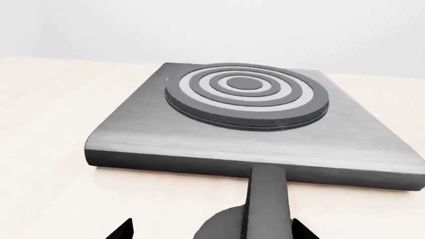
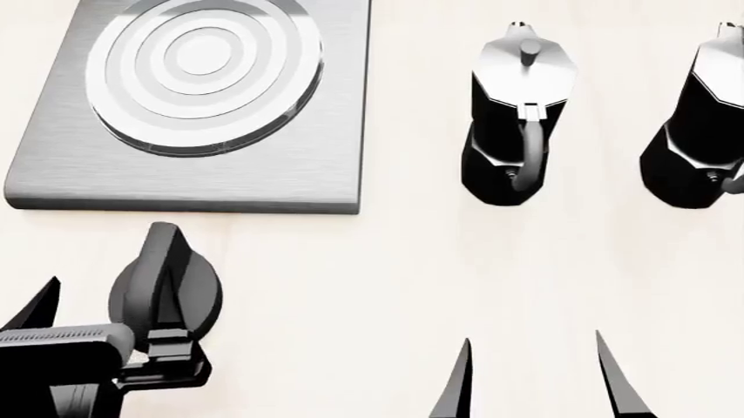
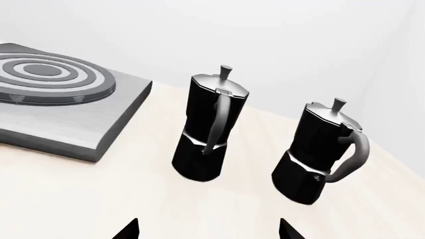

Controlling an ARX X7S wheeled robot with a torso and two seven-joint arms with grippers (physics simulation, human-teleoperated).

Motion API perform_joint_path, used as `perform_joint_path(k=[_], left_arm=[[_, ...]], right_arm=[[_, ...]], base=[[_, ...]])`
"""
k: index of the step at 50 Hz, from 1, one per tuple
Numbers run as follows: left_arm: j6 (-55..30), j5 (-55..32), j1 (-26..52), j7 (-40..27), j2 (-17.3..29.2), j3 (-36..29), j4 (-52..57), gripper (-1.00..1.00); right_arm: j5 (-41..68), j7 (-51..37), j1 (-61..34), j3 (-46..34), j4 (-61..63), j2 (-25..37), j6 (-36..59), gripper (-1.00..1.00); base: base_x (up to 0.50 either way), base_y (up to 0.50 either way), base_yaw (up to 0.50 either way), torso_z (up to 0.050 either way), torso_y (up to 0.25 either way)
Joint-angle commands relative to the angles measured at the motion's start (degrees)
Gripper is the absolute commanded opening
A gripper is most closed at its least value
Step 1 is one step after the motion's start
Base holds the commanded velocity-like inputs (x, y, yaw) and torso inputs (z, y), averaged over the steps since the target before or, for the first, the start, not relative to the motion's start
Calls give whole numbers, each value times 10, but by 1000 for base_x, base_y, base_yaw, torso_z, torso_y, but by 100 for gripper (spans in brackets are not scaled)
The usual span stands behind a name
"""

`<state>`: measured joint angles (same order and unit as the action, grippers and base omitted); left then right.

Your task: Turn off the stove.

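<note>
The stove (image 2: 70, 165) lies on the desk (image 2: 384, 287) at the far left, its knob (image 2: 165, 292) just before it. The left gripper (image 2: 104, 318) straddles the knob's ridge, fingers spread, apparently not clamped; turning remains. The right gripper (image 2: 529, 379) hangs wide, idle.

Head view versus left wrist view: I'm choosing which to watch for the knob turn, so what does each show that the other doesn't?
Only the head view shows the two moka pots, the right gripper with its fingertips apart, and the whole round knob with the left gripper at it. Only the left wrist view shows the stove's near side wall and the knob's ridge close up, pointing at the stove. Both show the stove, its ringed burner and the pale table.
</note>
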<state>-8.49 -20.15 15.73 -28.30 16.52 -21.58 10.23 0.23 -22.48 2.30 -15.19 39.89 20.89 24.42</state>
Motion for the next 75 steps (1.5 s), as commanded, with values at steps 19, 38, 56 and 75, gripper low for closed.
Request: perform_joint_path(k=[19,38,56,75], left_arm=[[-38,-12,-20,-28,36,76,94,100],[-49,-33,-14,-50,41,105,111,100],[-75,-119,-44,1,83,119,169,100],[-79,-164,-65,22,122,140,228,100]], right_arm=[[-3,10,-1,10,-10,-7,-14,100],[-2,7,-1,7,-8,-6,-12,100],[-2,5,-5,3,-13,-4,-15,100],[4,10,-58,11,11,-2,27,100]], base=[[0,0,0,0,2],[0,0,0,0,1],[0,0,0,0,0],[0,0,0,0,0]])
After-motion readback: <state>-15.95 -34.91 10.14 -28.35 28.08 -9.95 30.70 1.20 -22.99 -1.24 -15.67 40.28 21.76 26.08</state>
